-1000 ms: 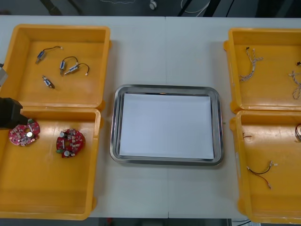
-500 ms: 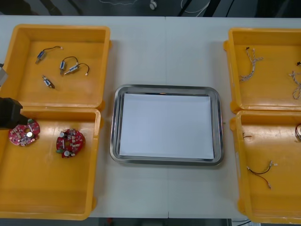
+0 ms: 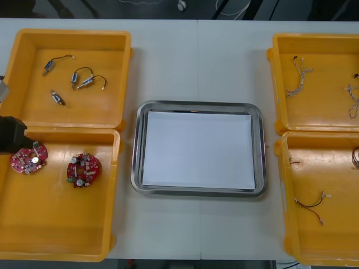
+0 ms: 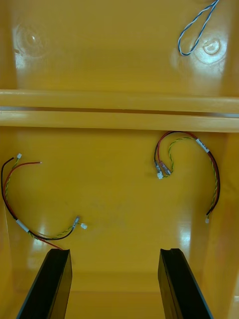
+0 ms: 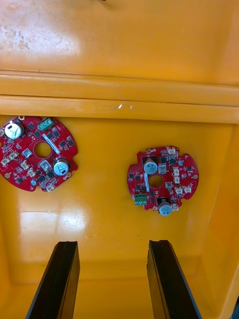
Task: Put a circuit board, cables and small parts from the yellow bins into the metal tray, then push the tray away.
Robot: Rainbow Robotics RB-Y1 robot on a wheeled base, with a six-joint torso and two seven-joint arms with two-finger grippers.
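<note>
Left pincer [image 5: 113, 244], right pincer [image 4: 115, 251]: both released.
Left over circuit boards [image 5: 172, 174], eight o'clock of tray [image 3: 136, 162]; right over red-and-yellow cables [image 4: 160, 170].

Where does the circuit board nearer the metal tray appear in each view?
Front view: circuit board in the near left yellow bin, toward the metal tray.
Left wrist view: same board, just beyond the open left gripper.
Right wrist view: a right-side bin, cables ahead of the open right gripper.
Shared landmark: the second board beside it.
</note>
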